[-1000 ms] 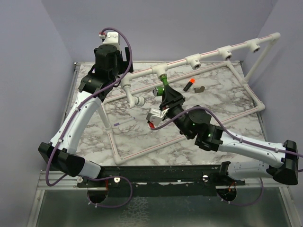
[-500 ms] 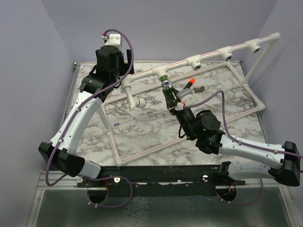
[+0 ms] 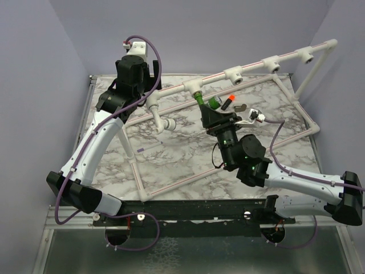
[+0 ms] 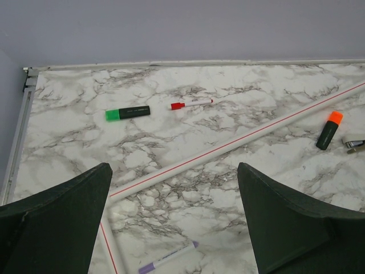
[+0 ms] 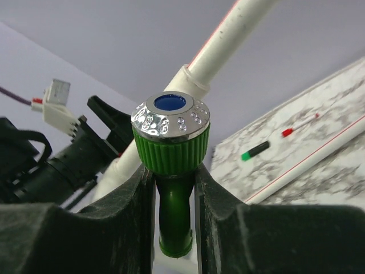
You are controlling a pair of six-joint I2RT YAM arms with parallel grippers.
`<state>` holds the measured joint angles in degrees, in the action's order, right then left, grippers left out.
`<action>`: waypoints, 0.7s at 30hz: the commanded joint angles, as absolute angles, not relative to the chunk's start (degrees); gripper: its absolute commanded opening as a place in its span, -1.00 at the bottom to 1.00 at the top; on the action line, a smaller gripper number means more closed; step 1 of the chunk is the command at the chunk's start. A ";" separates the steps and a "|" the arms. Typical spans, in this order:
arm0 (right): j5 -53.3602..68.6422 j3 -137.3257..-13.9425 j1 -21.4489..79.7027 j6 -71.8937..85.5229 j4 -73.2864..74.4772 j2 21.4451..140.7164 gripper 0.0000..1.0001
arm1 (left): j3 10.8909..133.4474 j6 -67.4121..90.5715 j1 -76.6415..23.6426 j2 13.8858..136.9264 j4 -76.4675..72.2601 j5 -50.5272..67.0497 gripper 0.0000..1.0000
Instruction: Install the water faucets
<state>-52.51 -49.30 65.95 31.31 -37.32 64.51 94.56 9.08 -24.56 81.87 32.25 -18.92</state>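
The left end effector (image 3: pixel 149 85) is held over the far left of the worktop (image 3: pixel 171 165), just beside the elbow of the white pipe frame (image 3: pixel 153 103). Its fingers (image 4: pixel 68 217) are spread wide and nothing is gripped between them. Since a second ago it has been shifted slightly to the right and toward the near edge; over the last half second no change is seen. Beneath it a green marker (image 4: pixel 127 113), a red pen (image 4: pixel 190 104) and a purple pen (image 4: pixel 168 258) are seen lying on the marble, with a red-striped pipe (image 4: pixel 239 142) crossing between them.

Further right, the faucet (image 3: pixel 201 100) is set with one end against a tee (image 3: pixel 193 87) of the raised pipe. It is clamped by the right end effector (image 3: pixel 212 114), whose fingers (image 5: pixel 114 228) are closed partway onto the green body just below the silver-ringed knob (image 5: pixel 171 117).

The right wrist has been rolled. A second ago the knob was seen left of the stem, with the wrist camera at lower left. Half a second ago both were near the middle. Now the knob is seen right of the stem and the camera has been swung to the right. The faucet has thus been turned at the tee with the grip kept.

Just right of the knob, an orange marker (image 3: pixel 229 101) and a metal clip (image 3: pixel 240 107) are left unmoved.
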 commanded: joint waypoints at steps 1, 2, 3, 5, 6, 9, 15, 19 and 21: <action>-60.95 -48.03 66.10 60.74 -22.76 64.93 -0.99 | 93.95 8.35 -26.17 81.90 34.83 -19.15 0.85; -60.80 -47.85 66.11 63.91 -21.57 64.95 -0.99 | 94.05 8.35 -26.19 82.03 34.81 -19.16 0.85; -60.68 -47.75 66.03 67.68 -19.93 64.95 -0.99 | 94.11 8.35 -26.27 82.16 34.81 -19.16 0.85; -59.99 -47.53 65.80 76.31 -16.40 64.79 -0.99 | 94.45 8.27 -26.28 82.43 34.87 -19.16 0.85; -59.38 -47.28 65.61 79.60 -15.04 64.72 -0.99 | 94.64 8.20 -26.32 82.52 34.89 -19.16 0.85; -57.30 -46.43 64.99 85.52 -13.45 64.52 -0.99 | 94.89 8.00 -26.37 82.66 34.89 -19.44 0.85; -55.94 -46.47 64.42 83.86 -14.62 64.22 -0.89 | 94.88 7.74 -26.37 82.52 34.89 -20.08 0.85; -55.67 -46.23 64.34 77.87 -16.16 63.15 -0.49 | 94.42 7.58 -26.45 82.35 34.89 -20.25 0.85; -54.86 -45.83 64.34 72.59 -18.92 62.41 -0.22 | 94.38 7.56 -26.46 82.31 34.85 -20.38 0.85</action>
